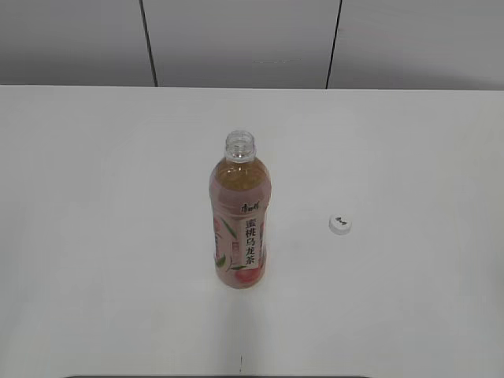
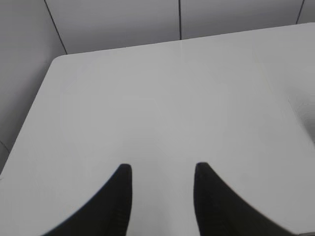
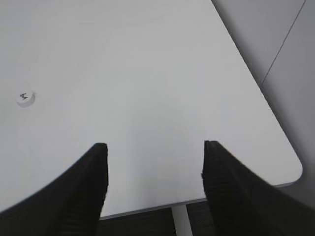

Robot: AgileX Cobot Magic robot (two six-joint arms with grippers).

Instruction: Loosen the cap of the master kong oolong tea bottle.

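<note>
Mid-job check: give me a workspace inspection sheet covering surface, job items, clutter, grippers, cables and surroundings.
Surface: white table, bare and dry-looking.
Job's things: master kong oolong tea bottle upright mid-table, neck open; cap off, lying on the table to its right, apart from it.
Clutter: nothing seen.
Grippers: left gripper open, empty, over bare table; right gripper open, empty, near the table's corner.
Cables: nothing seen.
Surroundings: grey panelled wall behind.

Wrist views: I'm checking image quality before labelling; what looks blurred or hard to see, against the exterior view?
Left wrist view: gripper fingers dark, soft-edged. Right wrist view: gripper blurred too, cap small, logo smeared. Exterior view: bottle sharp, light even, shadows faint.
</note>
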